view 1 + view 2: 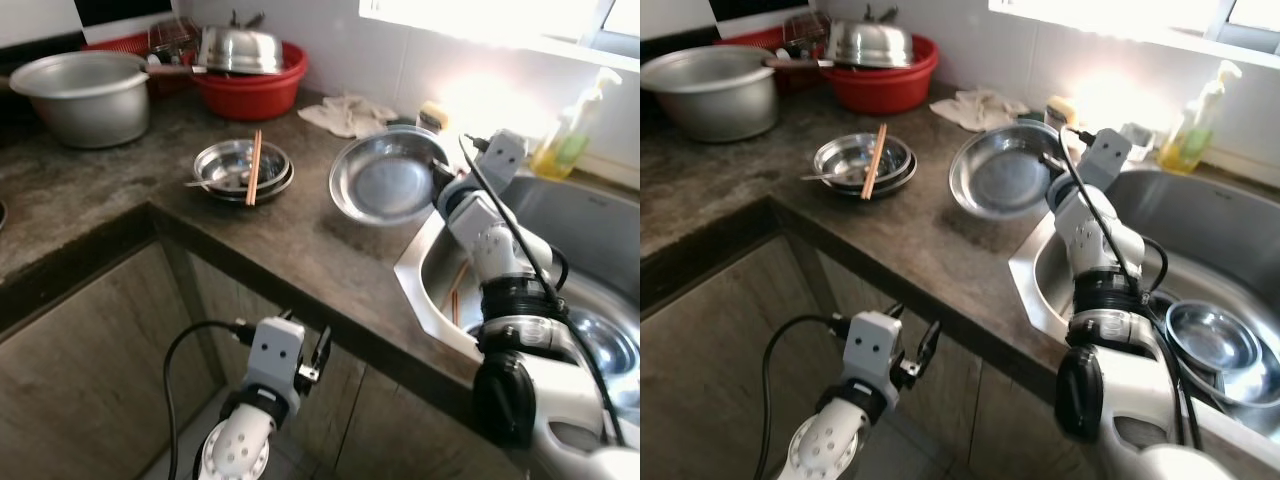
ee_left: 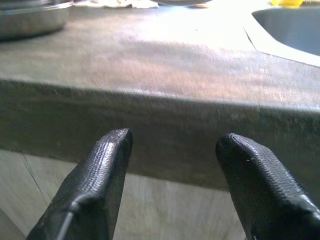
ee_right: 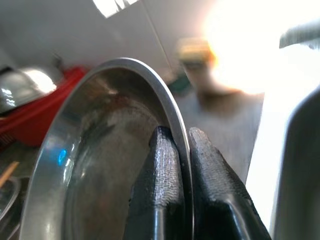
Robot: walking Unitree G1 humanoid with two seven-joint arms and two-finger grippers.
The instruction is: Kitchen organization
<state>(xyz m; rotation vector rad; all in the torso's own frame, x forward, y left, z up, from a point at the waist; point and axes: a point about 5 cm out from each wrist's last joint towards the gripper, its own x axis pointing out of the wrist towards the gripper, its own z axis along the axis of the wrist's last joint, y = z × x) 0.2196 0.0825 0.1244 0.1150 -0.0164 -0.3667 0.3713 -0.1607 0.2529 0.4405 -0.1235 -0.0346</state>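
From the head, the right gripper [image 1: 440, 178] pinches the rim of a steel pan [image 1: 385, 178], tilted above the counter [image 1: 300, 250] edge beside the sink [image 1: 560, 290]. The right wrist view shows its fingers [image 3: 160, 175] clamped on that rim. In the left wrist view, the left gripper [image 2: 172, 150] is spread, empty, facing the counter's front edge.

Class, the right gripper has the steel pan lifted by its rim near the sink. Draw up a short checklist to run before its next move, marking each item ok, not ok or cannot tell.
1. Right gripper shut on the steel pan's rim, one finger on each side: ok.
2. Pan tilted, partly raised off the countertop: ok.
3. Grip firm enough not to slip: cannot tell.
4. Room in the sink: a steel bowl already lies there, with space beside it: ok.
5. Stacked bowls with chopsticks stand apart from the pan: ok.
6. Left gripper open, low before the counter edge, out of the way: ok.
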